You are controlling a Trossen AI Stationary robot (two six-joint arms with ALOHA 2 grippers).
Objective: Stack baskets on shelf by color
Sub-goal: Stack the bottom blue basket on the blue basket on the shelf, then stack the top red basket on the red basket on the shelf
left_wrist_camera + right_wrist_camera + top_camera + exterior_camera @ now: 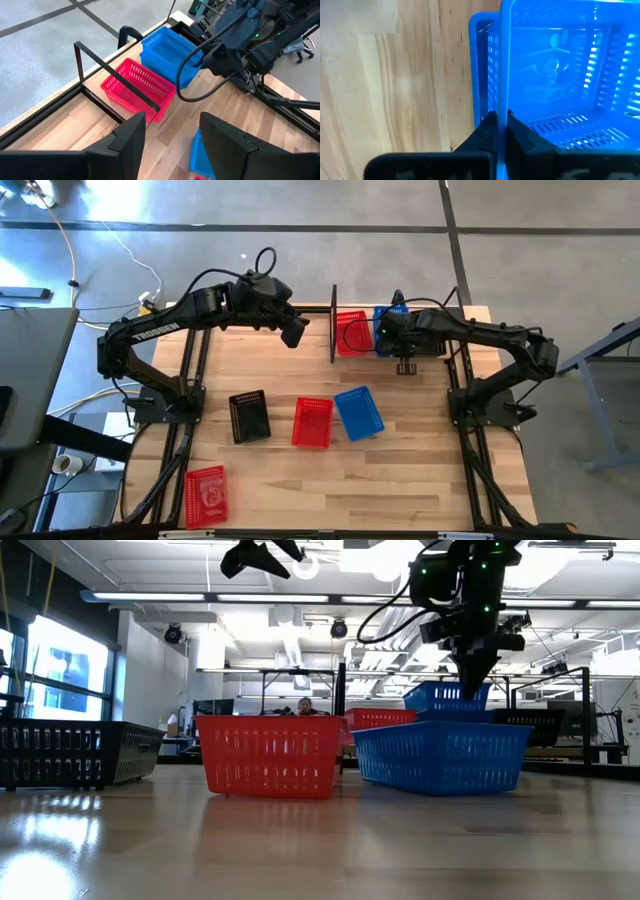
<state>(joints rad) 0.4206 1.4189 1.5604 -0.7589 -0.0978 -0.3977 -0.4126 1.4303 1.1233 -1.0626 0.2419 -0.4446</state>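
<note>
On the black wire shelf (333, 325) at the table's far edge, a red basket (137, 85) stands beside two blue baskets, one (167, 42) nested in the other (175, 72). My right gripper (501, 120) is shut on the upper blue basket (555, 75). My left gripper (172, 145) hovers open, high above the table left of the shelf, holding nothing. A black basket (249, 416), a red basket (312, 422) and a blue basket (358, 412) stand on their bottoms mid-table. Another red basket (206, 497) lies near the front left. My right gripper pinches the upper blue basket's side wall at its rim (502, 100), one finger (485, 135) outside the wall and the other inside. The fingers come steeply from above, pointing down. The basket sits inside the lower blue basket (480, 50) on the shelf.
Black arm-mount frames run along the table's left side (185, 395) and right side (470, 430). Bare wood lies between the shelf and the row of baskets, and along the front right.
</note>
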